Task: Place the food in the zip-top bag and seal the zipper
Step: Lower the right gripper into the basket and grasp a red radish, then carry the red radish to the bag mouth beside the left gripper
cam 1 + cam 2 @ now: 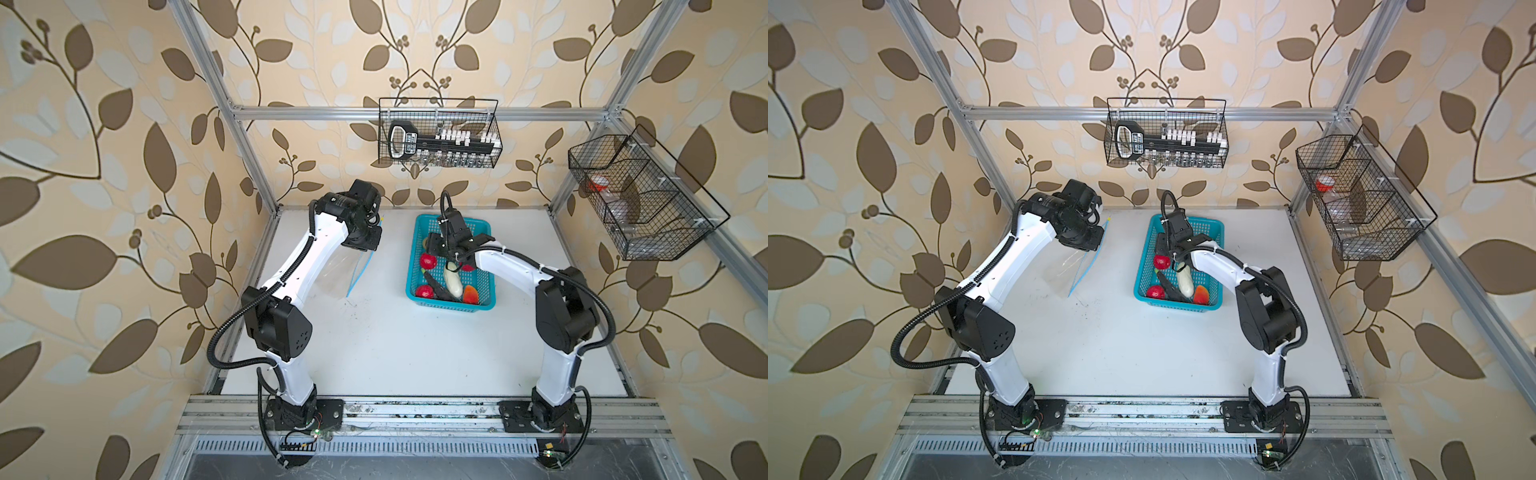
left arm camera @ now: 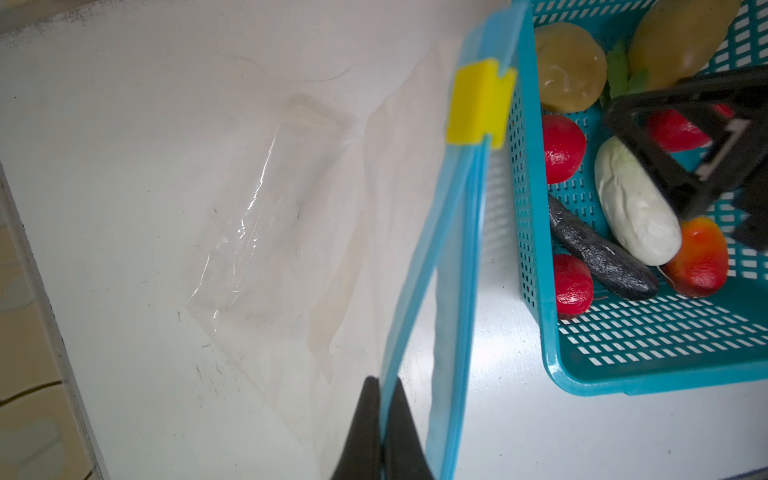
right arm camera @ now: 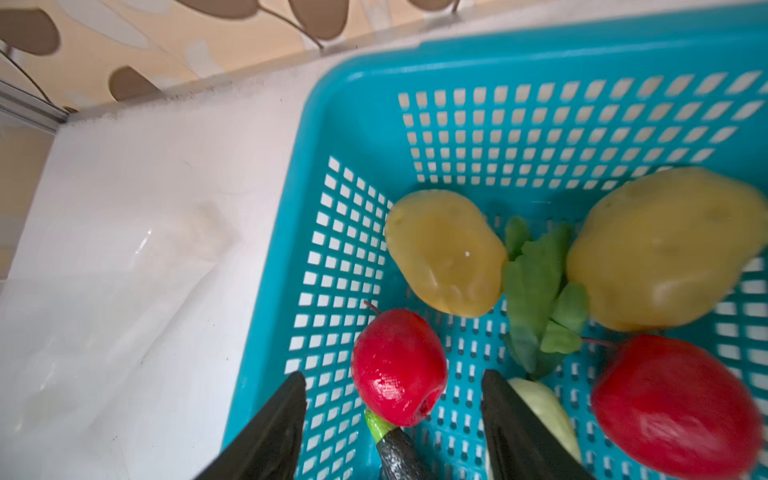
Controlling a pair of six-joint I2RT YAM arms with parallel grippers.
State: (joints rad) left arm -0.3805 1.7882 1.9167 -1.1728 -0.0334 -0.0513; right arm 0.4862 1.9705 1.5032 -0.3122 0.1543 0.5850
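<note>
My left gripper (image 2: 382,388) is shut on one lip of the zip-top bag (image 1: 332,270), holding the light-blue zipper (image 2: 453,249) edge raised off the table. The zipper's two strips stand apart below the yellow slider (image 2: 478,108). The food lies in the turquoise basket (image 1: 449,306). It includes red tomatoes (image 1: 427,261), a white cucumber (image 1: 453,280), a dark eggplant (image 1: 440,291), an orange-red pepper (image 1: 470,294), two potatoes (image 3: 444,253) and a green leafy piece (image 3: 536,291). My right gripper (image 3: 394,375) hangs open in the basket, its fingers above the food.
The basket stands just right of the bag on the white table (image 1: 395,353). A black wire rack (image 1: 440,133) hangs on the back rail and another wire rack (image 1: 640,195) on the right rail. Metal frame posts stand at the table's back corners.
</note>
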